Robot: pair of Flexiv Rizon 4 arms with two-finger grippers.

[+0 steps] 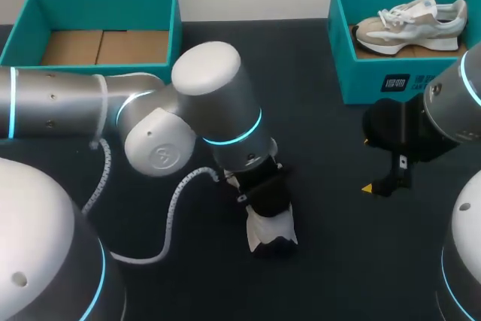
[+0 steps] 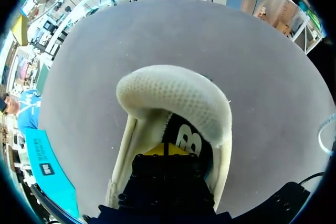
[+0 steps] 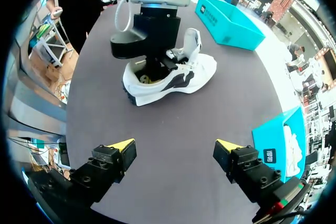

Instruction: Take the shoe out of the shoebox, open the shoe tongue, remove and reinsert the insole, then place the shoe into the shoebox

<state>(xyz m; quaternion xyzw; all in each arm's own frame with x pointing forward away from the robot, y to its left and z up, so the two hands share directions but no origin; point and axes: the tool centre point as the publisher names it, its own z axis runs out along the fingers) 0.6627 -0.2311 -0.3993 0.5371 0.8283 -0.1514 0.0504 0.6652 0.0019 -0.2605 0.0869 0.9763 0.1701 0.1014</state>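
The left gripper (image 2: 166,153) is sunk into the white sneaker (image 3: 178,80), likely after its insole, though I cannot tell whether it grips anything, while the right gripper (image 3: 175,147) hangs wide open off to the side.

The left arm (image 1: 68,103) comes in from the left side and runs level above the tabletop (image 1: 338,261). It bends at a rounded white elbow (image 1: 161,148) and turns its wrist (image 1: 225,107) straight down near the middle. The left hand (image 2: 164,151) points downward, low over the tabletop. The right arm (image 1: 455,99) enters from the right edge. The right hand (image 3: 174,148) hangs above the tabletop, facing toward the left arm, its two fingers (image 3: 122,148) spread wide apart.
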